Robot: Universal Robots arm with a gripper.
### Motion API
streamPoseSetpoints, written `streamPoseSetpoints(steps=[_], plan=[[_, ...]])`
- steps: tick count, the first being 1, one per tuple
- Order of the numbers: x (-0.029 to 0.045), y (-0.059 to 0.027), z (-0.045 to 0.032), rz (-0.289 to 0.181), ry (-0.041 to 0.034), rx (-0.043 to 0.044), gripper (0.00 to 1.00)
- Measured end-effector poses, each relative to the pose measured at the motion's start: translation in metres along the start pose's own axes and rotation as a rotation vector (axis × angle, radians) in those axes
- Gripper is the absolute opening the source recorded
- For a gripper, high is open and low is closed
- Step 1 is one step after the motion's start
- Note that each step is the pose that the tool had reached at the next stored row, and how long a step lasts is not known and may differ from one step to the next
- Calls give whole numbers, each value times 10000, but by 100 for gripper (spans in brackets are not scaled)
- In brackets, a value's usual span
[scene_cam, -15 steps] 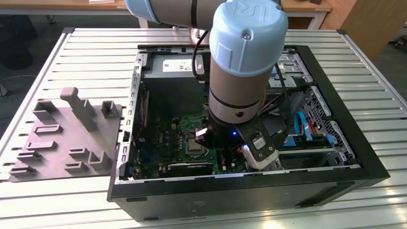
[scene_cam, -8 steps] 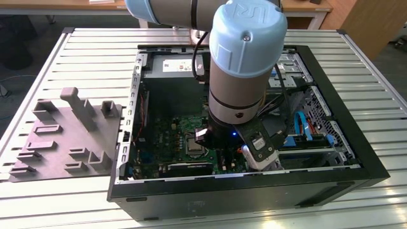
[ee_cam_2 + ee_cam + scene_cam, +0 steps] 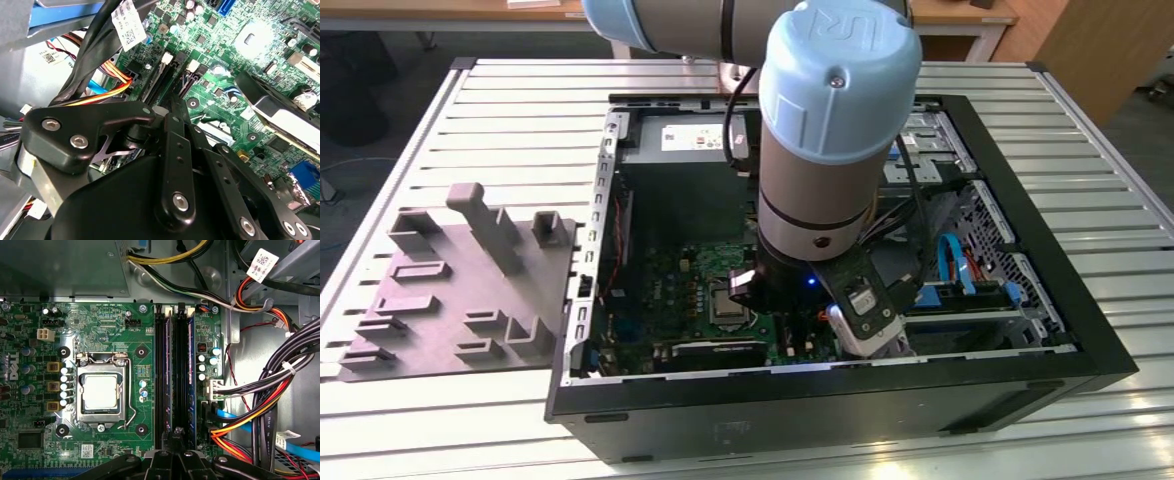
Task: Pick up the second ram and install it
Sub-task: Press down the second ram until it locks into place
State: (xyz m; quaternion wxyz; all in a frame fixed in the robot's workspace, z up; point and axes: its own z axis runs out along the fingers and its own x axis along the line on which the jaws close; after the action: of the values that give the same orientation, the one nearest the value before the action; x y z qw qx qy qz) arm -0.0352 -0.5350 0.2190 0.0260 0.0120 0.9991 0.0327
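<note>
In the first wrist view my gripper [image 3: 177, 432] hangs over the near end of the black slot rails [image 3: 160, 375] on the green motherboard. Its fingers are drawn together to one tip. Nothing shows clamped between them. A blue ram [image 3: 191, 370] stands edge-on in the rail nearest the cables. A second thin bluish edge, the second ram [image 3: 170, 375], lies along a rail just beside my fingertip. Whether the tip touches it I cannot tell. In the second wrist view the black gripper [image 3: 175, 107] points down at the same rails [image 3: 162, 82]. The arm [image 3: 834, 150] reaches down into the open computer case.
The CPU socket [image 3: 100, 392] sits beside the rails. Thick cable bundles [image 3: 280, 385] and a blue flat cable [image 3: 240, 422] crowd the other side. The case walls [image 3: 854, 400] enclose the board. A grey foam holder [image 3: 454, 290] lies on the slatted table at the exterior view's left.
</note>
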Motion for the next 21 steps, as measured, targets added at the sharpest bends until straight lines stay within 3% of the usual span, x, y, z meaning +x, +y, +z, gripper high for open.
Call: streamPoseSetpoints(steps=[16,18,21], plan=[[1,-1,21,0,0,-2,11],[-1,4,-8,1,-8,-33,11],[-6,8,-122,1,-1,-3,11]])
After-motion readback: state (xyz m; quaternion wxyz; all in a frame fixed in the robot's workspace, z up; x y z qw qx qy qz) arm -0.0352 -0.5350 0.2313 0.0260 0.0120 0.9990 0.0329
